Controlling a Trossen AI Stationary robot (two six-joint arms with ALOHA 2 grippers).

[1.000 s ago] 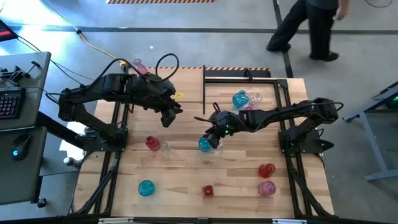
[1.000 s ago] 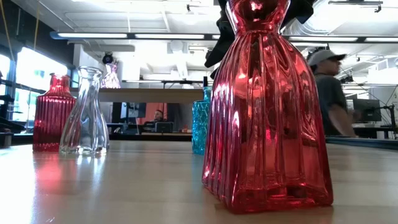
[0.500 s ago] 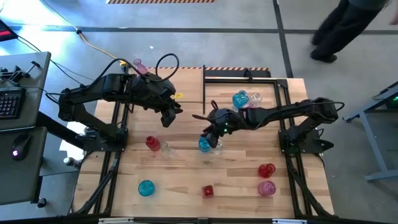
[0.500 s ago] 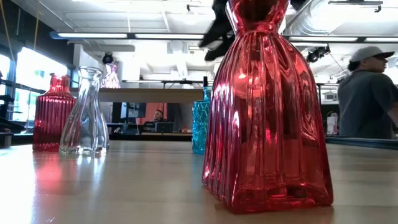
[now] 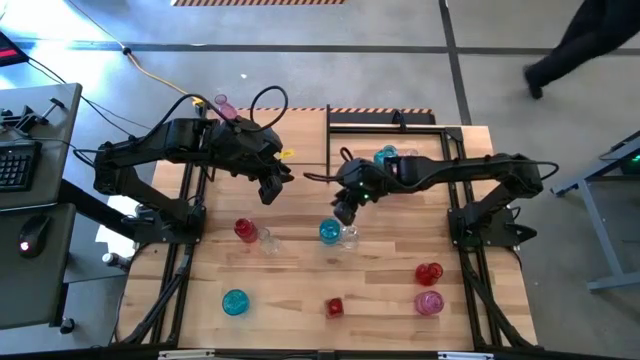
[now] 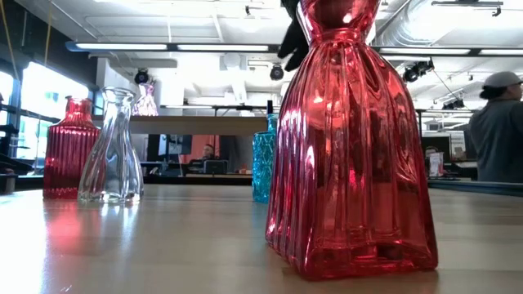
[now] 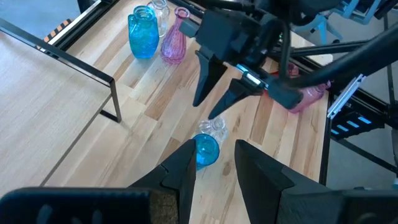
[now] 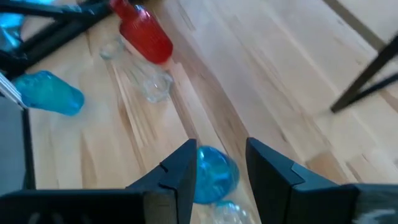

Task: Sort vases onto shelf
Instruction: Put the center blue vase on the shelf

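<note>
Near the middle of the table (image 5: 300, 290), the right gripper (image 5: 343, 210) hung just above and beside a teal-blue vase (image 5: 329, 232) that stood with a clear vase (image 5: 348, 236) touching it. Its jaws were apart with nothing between them, which you could see pretty well from the left wrist camera, where both dark fingers (image 7: 205, 78) pointed down at the pair. The left gripper (image 5: 270, 190) sat up off the table toward the far left side, jaws a little apart too and empty.

The shelf (image 5: 385, 125) was at the far edge, left of centre, and a blue vase (image 5: 386, 158) plus a pinkish one (image 5: 408, 158) stood close together by the right arm there. One pink vase (image 5: 224, 104) was at the far left corner by the left arm. A red vase (image 5: 244, 229) and another clear vase (image 5: 264, 239) were side by side left of centre. Along the near edge: a teal vase (image 5: 235, 301) at left, a squarish red vase (image 5: 334, 307) in the middle, then a red (image 5: 429, 273) and a pink one (image 5: 429, 301) at right.

A person (image 6: 498, 131) was standing in the room behind.
</note>
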